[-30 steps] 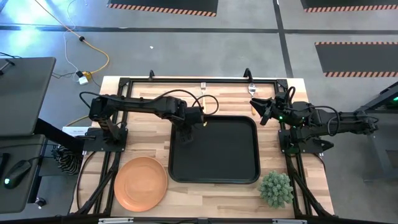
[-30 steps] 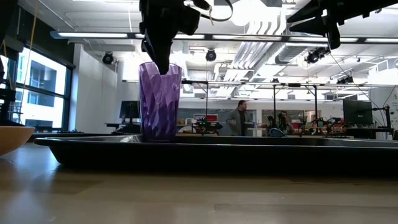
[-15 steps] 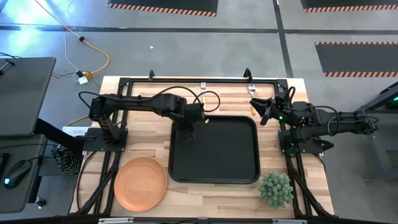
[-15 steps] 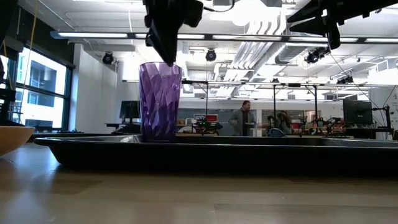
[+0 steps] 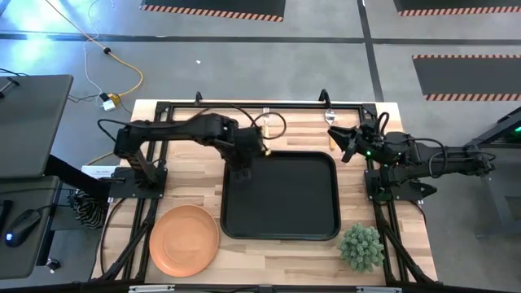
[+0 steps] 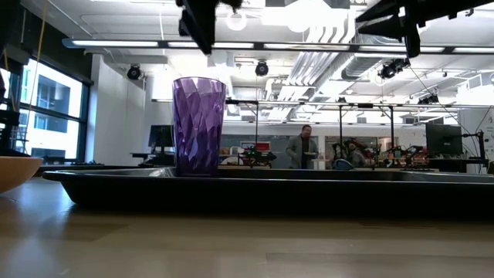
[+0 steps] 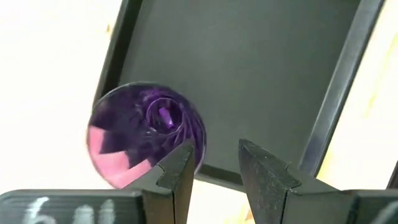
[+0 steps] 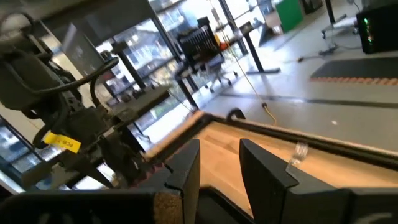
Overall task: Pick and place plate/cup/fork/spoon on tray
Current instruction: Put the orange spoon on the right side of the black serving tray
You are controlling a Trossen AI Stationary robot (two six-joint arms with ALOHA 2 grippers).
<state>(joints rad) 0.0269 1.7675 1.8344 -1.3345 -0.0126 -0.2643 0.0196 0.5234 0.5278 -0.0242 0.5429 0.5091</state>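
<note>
A: Low view: the cup [image 6: 199, 126] is seen upright in the tray [image 6: 270, 189], at its far left corner. The left gripper [image 7: 214, 167] is held just above it, fingers parted, nothing gripped.

B: And the right gripper [image 8: 219, 163]?

A: It is parked beside the tray's far right corner, fingers apart and empty.

B: What remains?

A: The plate [image 5: 185, 238] is left on the table near the tray's near left corner. It is judged stiff, light and slick; its rim should be pinched.
</note>
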